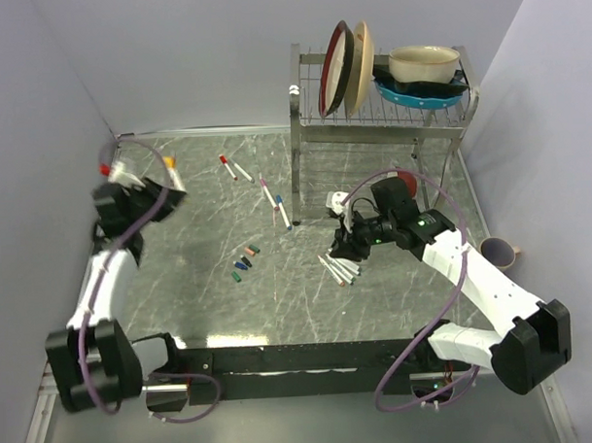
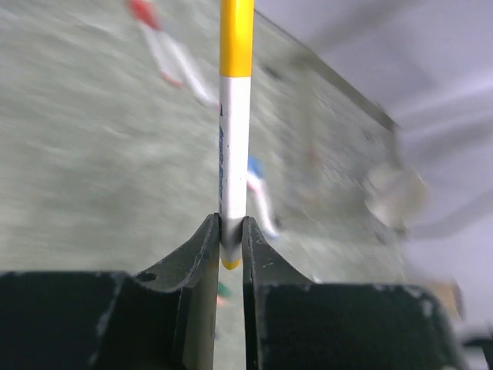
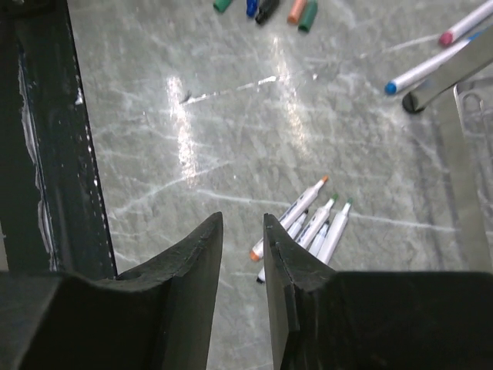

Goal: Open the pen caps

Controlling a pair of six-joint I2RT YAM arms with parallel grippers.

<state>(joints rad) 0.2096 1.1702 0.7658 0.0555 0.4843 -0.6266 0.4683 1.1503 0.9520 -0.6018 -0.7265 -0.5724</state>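
Pinching pen, yellow cap on: left gripper, clear only wrist view.

One camera sits high behind the arm bases, looking down on the whole counter. The wrist cameras look close past the left end effector, across the counter, and past the right end effector, downward, sharing the overhead's bare pens.

Robot lab test cell, not a real kitchen. Plain partition walls box in a marble-look tabletop; two arms bolted to a black base rail at its edge. Dish rack with plates and bowls, a mug, loose pen caps: staged props.
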